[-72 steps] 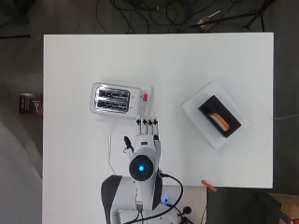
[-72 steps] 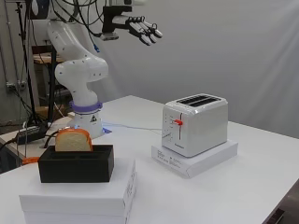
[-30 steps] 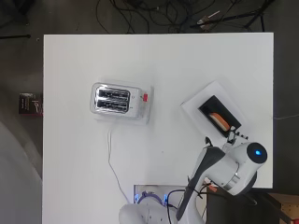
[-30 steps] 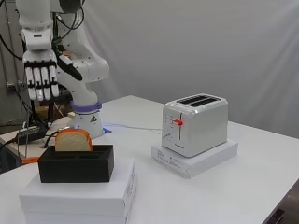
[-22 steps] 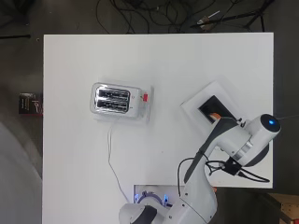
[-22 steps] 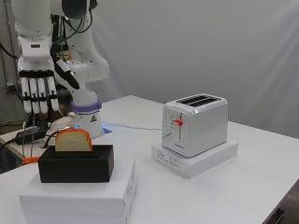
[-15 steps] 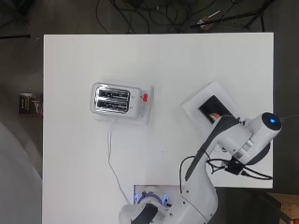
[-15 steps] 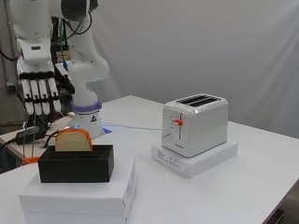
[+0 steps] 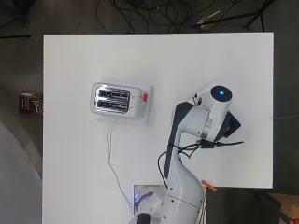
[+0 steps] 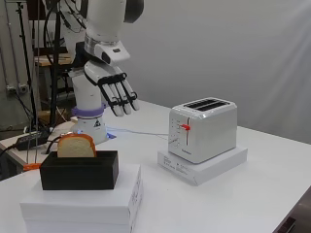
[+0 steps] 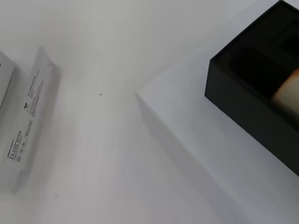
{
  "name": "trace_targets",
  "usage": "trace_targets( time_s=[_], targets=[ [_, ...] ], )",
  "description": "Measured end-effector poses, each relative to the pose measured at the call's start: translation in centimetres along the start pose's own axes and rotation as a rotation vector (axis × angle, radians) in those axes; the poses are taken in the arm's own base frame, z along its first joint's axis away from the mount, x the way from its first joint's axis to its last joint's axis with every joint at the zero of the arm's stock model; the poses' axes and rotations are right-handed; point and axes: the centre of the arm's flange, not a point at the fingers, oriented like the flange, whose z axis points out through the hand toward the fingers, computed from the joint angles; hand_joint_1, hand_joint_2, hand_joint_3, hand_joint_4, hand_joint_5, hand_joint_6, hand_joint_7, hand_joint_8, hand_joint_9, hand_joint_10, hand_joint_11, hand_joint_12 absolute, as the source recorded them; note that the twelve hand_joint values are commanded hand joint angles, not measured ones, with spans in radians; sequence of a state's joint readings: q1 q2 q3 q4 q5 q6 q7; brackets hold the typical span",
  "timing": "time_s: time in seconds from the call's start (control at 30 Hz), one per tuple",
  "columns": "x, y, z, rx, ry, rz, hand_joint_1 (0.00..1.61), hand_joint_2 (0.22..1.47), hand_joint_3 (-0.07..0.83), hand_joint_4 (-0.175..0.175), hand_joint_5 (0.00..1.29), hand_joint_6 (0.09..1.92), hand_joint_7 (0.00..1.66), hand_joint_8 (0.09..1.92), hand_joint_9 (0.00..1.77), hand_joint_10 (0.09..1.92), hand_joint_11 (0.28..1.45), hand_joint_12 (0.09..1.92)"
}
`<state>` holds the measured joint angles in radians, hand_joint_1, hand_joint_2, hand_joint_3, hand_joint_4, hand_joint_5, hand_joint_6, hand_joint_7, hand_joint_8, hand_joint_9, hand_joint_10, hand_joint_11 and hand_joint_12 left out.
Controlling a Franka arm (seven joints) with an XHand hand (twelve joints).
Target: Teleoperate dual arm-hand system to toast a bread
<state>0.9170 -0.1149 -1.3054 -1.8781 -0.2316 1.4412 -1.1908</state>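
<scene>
A: Which step is in hand?

B: The approach to the bread is judged to be under way. The slice of bread (image 10: pixel 76 145) is seen standing upright in the black holder (image 10: pixel 79 170), which rests on a white box (image 10: pixel 82 204) on the tabletop (image 10: pixel 272 194). The robot hand (image 10: pixel 118 95) is held above and a little behind the holder, apart from the slice, its fingers (image 10: pixel 127 98) stretched out and spread, with nothing in them.

A: And the toaster?

B: The toaster (image 10: pixel 204 128) is set on its own flat white box (image 10: pixel 204 166), well apart from the holder, with both slots empty and the red lever (image 10: pixel 185 127) up.

A: What is called for next?

B: A descent onto the holder is likely needed, so that the top of the slice can be pinched and lifted clear.

A: What differs from half a second ago?

B: In the side view the robot hand is found nearer the middle of the tabletop, carried inward from the far left; in the overhead view the arm now covers most of the holder.
</scene>
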Motion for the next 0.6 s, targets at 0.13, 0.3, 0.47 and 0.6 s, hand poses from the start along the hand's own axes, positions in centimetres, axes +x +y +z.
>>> trace_targets(
  time_s=[0.13,0.3,0.47,0.6],
  targets=[
    [-5.9,1.3,1.4,0.027,0.042,0.111,0.47,0.97,-0.002,0.048,0.44,0.09,0.62,0.09,0.74,0.09,0.48,0.09],
    [-16.0,2.6,5.1,0.081,0.109,0.300,0.50,0.95,-0.006,0.036,0.43,0.09,0.57,0.09,0.69,0.09,0.47,0.09],
    [-16.3,3.3,6.4,0.102,0.109,0.300,0.55,0.94,-0.008,0.061,0.42,0.09,0.51,0.09,0.60,0.09,0.44,0.09],
    [-13.5,4.5,5.4,0.107,0.089,0.242,0.56,0.92,-0.012,0.065,0.39,0.09,0.47,0.09,0.58,0.09,0.44,0.09]
  ],
)
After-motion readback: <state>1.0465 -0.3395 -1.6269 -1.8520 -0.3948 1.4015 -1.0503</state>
